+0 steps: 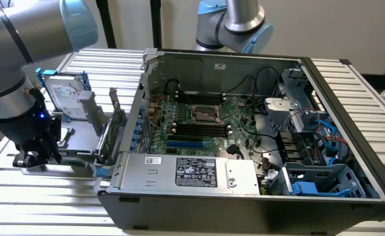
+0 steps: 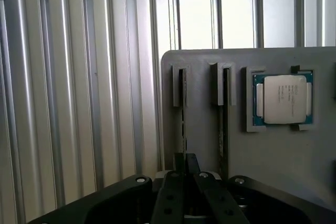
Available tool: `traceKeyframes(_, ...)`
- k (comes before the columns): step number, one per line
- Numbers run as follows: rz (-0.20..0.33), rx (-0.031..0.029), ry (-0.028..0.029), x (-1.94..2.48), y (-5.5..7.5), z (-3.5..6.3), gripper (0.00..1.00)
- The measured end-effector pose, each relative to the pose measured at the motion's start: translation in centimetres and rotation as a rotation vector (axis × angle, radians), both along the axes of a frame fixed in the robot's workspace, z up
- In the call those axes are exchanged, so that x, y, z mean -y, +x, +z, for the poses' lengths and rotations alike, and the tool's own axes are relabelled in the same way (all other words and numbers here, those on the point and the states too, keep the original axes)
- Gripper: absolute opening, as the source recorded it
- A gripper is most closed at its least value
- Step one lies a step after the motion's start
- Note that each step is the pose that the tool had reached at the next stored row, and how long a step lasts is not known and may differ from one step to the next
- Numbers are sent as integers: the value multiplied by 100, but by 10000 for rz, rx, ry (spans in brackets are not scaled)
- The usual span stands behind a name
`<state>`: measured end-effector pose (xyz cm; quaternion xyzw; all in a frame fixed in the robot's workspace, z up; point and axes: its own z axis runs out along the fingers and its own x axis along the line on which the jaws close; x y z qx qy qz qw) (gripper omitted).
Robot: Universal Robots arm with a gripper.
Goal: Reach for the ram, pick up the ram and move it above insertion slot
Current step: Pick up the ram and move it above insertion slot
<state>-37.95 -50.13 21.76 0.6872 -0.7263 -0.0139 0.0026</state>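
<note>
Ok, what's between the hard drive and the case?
The expansion card, standing on edge in the grey holder, sits between the hard drive and the case, as the exterior view shows.

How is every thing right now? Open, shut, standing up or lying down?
Computer case, open, side panel off.
Ram, on edge in the gripper, being lifted out of a holder slot.
CPU chip, lying flat in its holder pocket.
Hard drive, standing upright.
End effector, low over the ram's slot.
</note>
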Motion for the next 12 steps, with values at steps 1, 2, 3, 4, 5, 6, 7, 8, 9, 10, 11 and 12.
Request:
traceKeyframes(1,-1,0,11,0,0,23,13)
traceKeyframes(2,0,2,24,0,1,50,13)
traceKeyframes(3,-1,2,35,-1,1,81,13)
traceKeyframes(4,-1,1,40,0,1,119,13)
traceKeyframes(5,-1,1,44,0,1,160,13)
traceKeyframes(6,0,2,48,0,2,204,13)
traceKeyframes(7,0,1,49,0,4,249,13)
traceKeyframes(8,0,1,50,0,8,294,13)
traceKeyframes(9,1,1,52,0,16,341,13)
traceKeyframes(10,0,2,54,0,28,386,13)
traceKeyframes(11,0,1,56,0,46,432,13)
traceKeyframes(12,1,1,59,0,70,477,13)
